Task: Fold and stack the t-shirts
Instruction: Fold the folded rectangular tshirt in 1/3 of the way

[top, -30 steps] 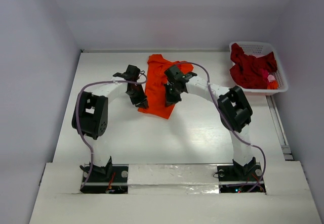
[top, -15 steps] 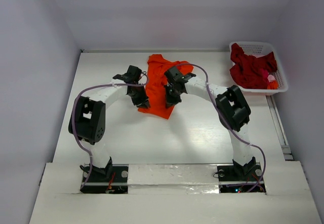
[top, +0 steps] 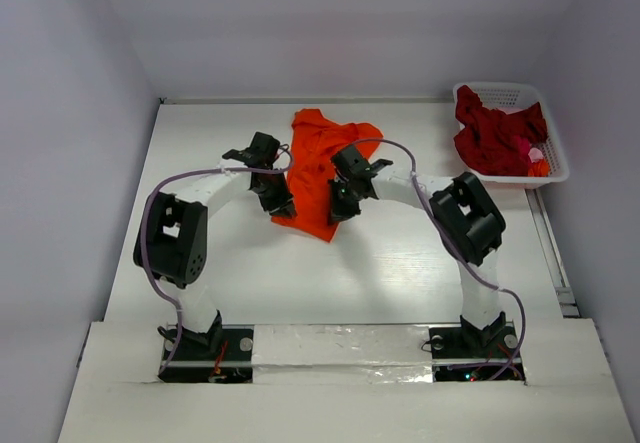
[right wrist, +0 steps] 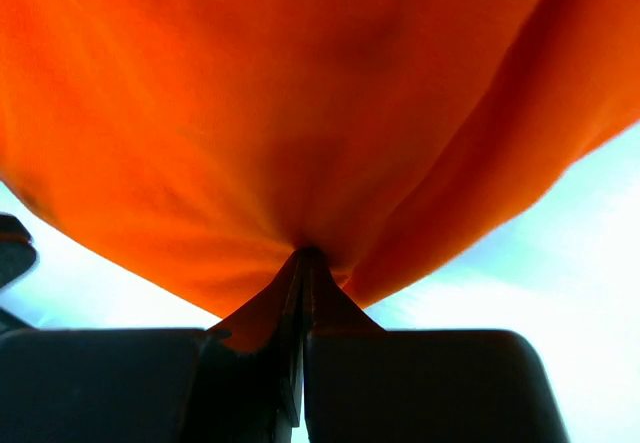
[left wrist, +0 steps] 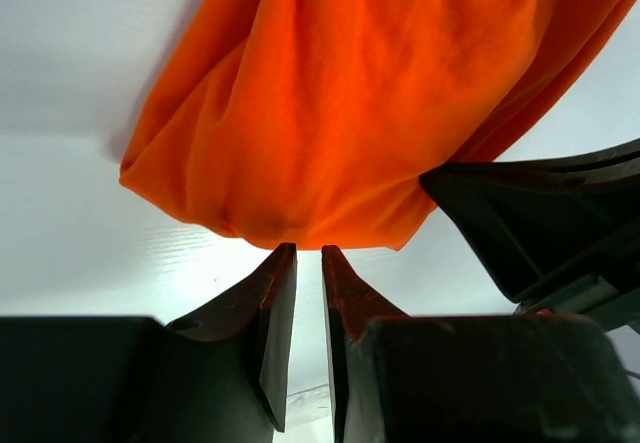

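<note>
Spreading is the step in hand, I judge: the orange t-shirt point(top: 318, 158) lies bunched toward twelve o'clock on the table point(top: 380, 283). The right gripper point(right wrist: 303, 258) is clamped on its six-o'clock hem; the left gripper point(left wrist: 304, 251), a slit apart, hovers above that hem, holding nothing. Next, both must draw the hem flat. The crimson t-shirt point(top: 490, 133) is heaped in the basket point(top: 500, 90) at two o'clock.
</note>
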Motion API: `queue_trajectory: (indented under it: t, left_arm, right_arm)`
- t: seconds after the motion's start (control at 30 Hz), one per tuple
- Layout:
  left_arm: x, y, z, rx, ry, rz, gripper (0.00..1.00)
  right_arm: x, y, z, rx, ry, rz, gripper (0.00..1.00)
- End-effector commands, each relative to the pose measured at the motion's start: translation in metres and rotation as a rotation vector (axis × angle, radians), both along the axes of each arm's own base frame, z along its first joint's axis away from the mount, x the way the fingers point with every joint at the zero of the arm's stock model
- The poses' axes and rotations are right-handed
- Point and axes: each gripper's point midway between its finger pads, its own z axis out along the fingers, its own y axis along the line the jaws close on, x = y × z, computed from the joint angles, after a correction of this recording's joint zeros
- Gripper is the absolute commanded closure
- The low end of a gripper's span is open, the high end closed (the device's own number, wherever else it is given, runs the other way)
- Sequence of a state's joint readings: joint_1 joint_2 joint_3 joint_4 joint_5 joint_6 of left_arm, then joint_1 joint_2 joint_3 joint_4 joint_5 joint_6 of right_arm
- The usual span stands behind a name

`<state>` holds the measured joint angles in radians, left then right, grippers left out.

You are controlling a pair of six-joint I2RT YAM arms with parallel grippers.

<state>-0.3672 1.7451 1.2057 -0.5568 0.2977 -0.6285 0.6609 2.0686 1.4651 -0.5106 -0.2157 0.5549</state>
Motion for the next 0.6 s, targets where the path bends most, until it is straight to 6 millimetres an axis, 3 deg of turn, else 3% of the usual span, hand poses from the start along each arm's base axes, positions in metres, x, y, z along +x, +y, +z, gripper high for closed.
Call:
queue_trajectory:
  t: [0.0, 0.33, 0.57]
  left_arm:
    - [0.004, -0.003, 0.03, -0.029, -0.068, -0.003, 0.86]
    - [0.001, 0.0, 0.046, -0.027, -0.095, -0.015, 0.86]
    - [-0.023, 0.005, 0.043, -0.027, -0.057, -0.066, 0.85]
  right_arm:
    - [-0.026, -0.013, -0.013, -0.031, 0.05, -0.011, 1.0]
    - [-0.045, -0.046, -0.009, -0.047, 0.051, -0.095, 1.0]
    - [-0.049, -0.076, -0.011, -0.067, 0.044, -0.146, 1.0]
